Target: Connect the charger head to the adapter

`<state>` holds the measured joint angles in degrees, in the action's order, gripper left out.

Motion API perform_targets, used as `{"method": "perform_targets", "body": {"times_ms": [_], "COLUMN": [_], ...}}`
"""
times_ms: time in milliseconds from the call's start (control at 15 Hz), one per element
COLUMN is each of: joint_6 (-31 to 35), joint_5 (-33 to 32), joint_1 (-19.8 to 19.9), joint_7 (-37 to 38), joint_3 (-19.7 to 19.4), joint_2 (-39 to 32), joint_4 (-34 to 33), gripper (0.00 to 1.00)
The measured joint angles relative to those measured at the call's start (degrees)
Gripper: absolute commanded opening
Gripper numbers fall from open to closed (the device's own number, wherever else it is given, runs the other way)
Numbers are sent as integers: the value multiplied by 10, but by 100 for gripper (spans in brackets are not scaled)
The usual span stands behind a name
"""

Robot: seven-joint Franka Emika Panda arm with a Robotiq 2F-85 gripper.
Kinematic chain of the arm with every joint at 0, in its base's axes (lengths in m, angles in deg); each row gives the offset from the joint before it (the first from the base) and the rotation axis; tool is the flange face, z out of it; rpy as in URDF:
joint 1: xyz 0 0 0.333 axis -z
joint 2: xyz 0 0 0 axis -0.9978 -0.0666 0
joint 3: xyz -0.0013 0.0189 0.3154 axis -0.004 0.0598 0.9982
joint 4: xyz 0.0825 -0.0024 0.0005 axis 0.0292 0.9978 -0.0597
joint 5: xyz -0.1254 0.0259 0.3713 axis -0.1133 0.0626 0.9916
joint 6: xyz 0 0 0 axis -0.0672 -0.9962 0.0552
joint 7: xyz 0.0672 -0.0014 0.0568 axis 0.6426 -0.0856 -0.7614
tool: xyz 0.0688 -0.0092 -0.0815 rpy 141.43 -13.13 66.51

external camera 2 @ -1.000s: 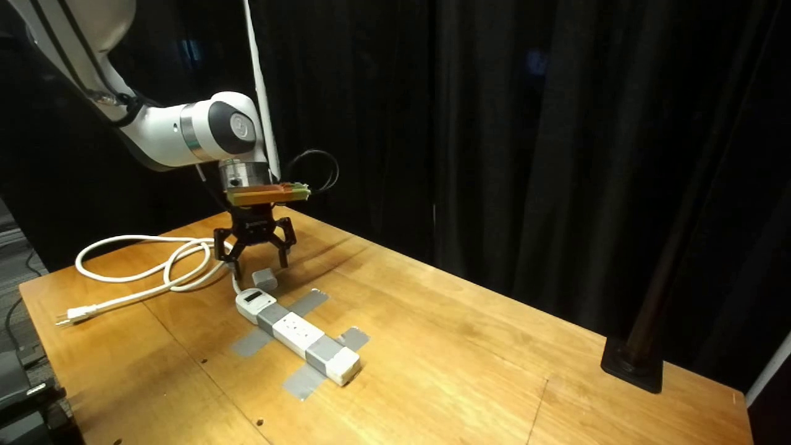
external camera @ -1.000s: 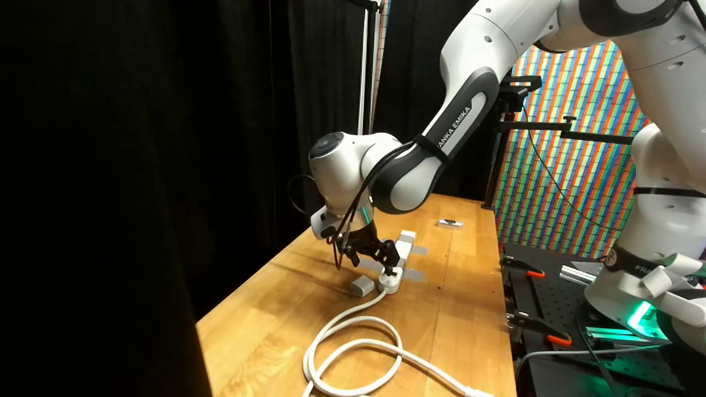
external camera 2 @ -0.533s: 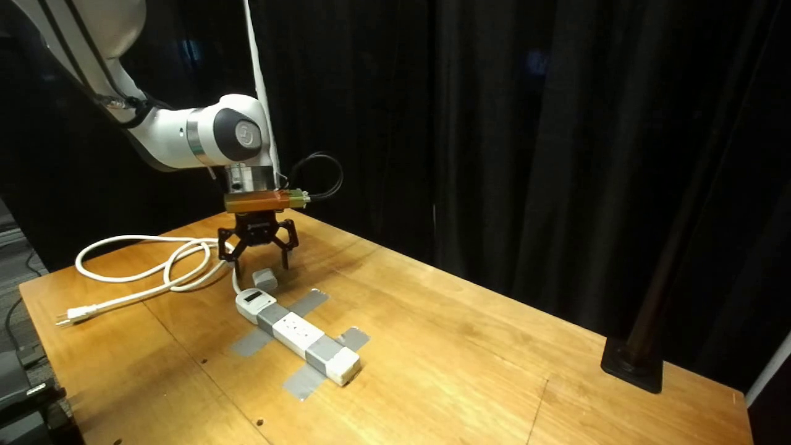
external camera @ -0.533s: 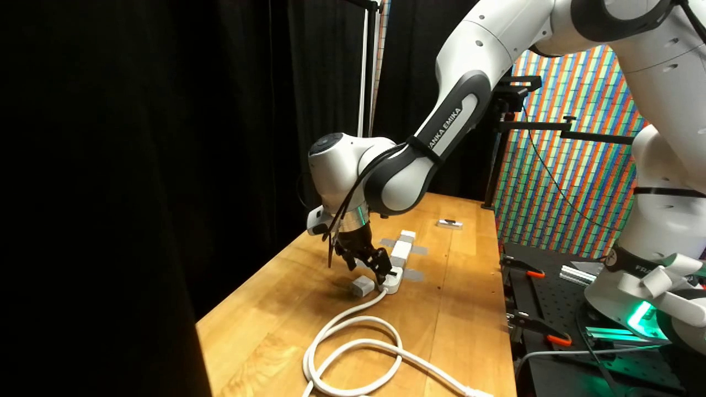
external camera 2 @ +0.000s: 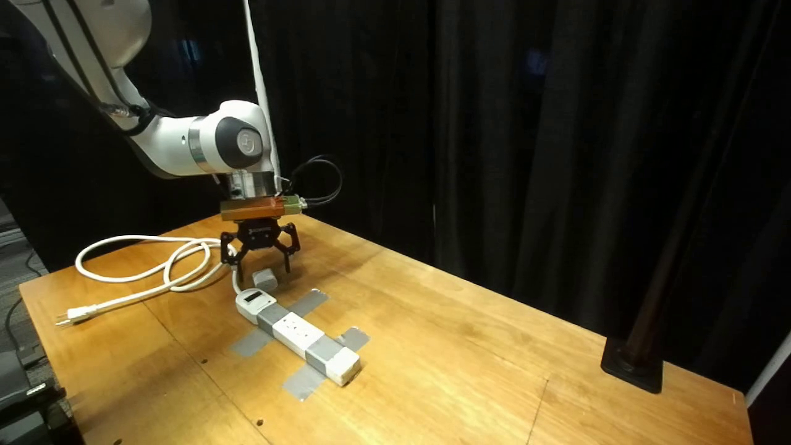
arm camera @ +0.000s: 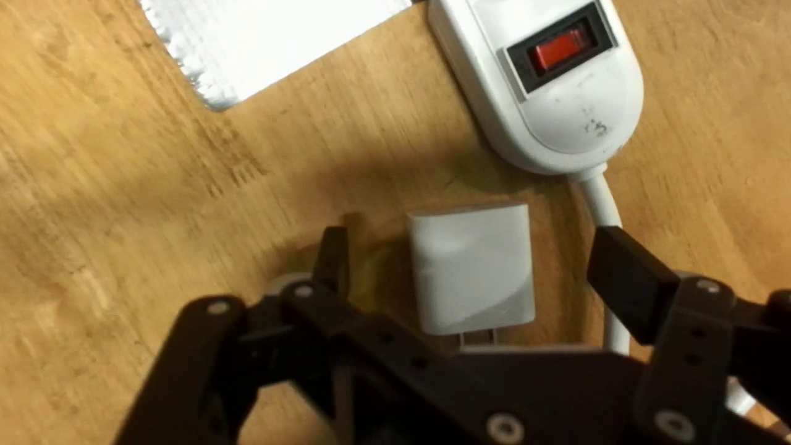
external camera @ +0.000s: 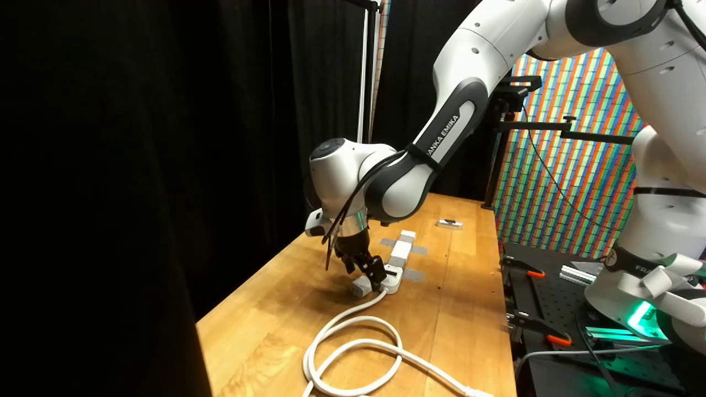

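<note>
The charger head (arm camera: pixel 473 272), a small white block with two metal prongs, lies on the wooden table. It also shows in both exterior views (external camera: pixel 361 286) (external camera 2: pixel 265 279). My gripper (arm camera: pixel 474 262) is open, pointing down over the charger head. One finger is on each side of it, with gaps on both sides, in the wrist view and an exterior view (external camera 2: pixel 264 275). The adapter (external camera 2: pixel 298 332) is a long white power strip taped to the table. Its end with the red switch (arm camera: pixel 581 117) lies close beside the charger head. Its sockets show in an exterior view.
A thick white cable (external camera 2: pixel 142 276) runs from the strip's end and lies coiled on the table. It passes under one finger in the wrist view (arm camera: pixel 602 198). Grey tape (external camera 2: pixel 303 381) holds the strip. A black stand base (external camera 2: pixel 633 364) stands near the table's far edge.
My gripper has moved slightly away from the strip's switch end and down, and its open fingers straddle the charger head. The charger head and the strip have not moved.
</note>
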<state>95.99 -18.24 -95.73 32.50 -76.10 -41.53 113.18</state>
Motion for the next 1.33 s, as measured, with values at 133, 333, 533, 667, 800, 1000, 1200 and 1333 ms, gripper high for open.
{"method": "perform_targets", "body": {"times_ms": [133,333,533,667,800,1000,1200,1333], "joint_6": [3,7,11,11,10,-11,-69,-116], "joint_5": [0,0,-2,-3,-6,-26,-77,-121], "joint_1": [0,1,4,5,5,6,2,-6], "joint_7": [6,12,13,10,-3,-29,-41,-41], "joint_3": [0,-1,-2,-2,-2,-3,-12,-26], "joint_2": [-6,-13,-14,-14,-14,-15,-11,-1], "joint_4": [0,0,-2,-2,-2,-9,-31,-49], "gripper": [51,27,23,23,23,23,23,23]}}
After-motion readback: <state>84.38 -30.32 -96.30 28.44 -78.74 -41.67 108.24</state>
